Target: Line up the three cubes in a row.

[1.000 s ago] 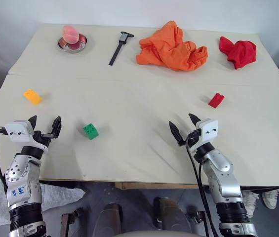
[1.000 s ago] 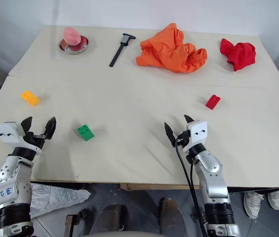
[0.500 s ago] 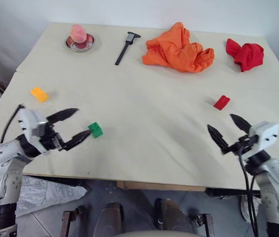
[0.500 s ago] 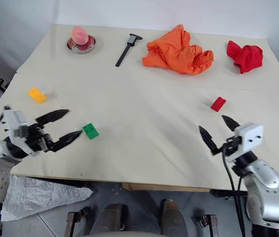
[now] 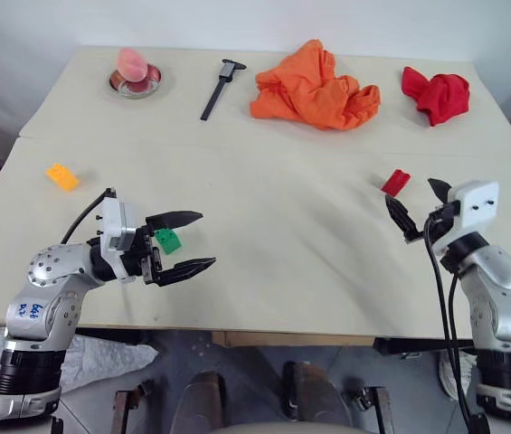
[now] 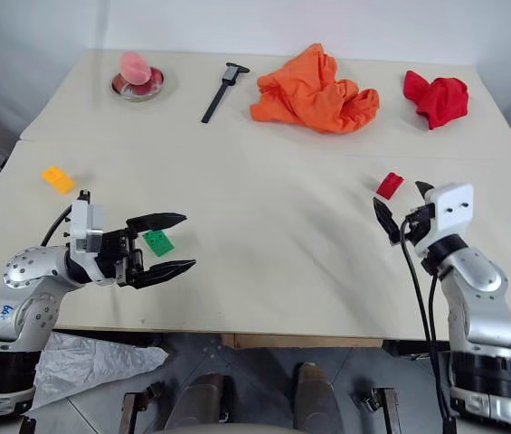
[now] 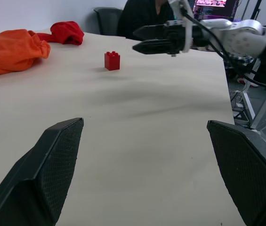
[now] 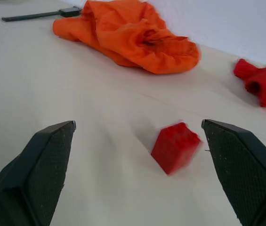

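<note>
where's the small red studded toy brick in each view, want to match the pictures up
Left eye view: small red studded plastic toy brick, right of centre, just ahead of the right gripper.
Right eye view: same spot, by that gripper.
Left wrist view: upper middle, on bare table.
Right wrist view: low centre, between the open jaws.
Shared landmark: crumpled red cloth, beyond the brick.
</note>
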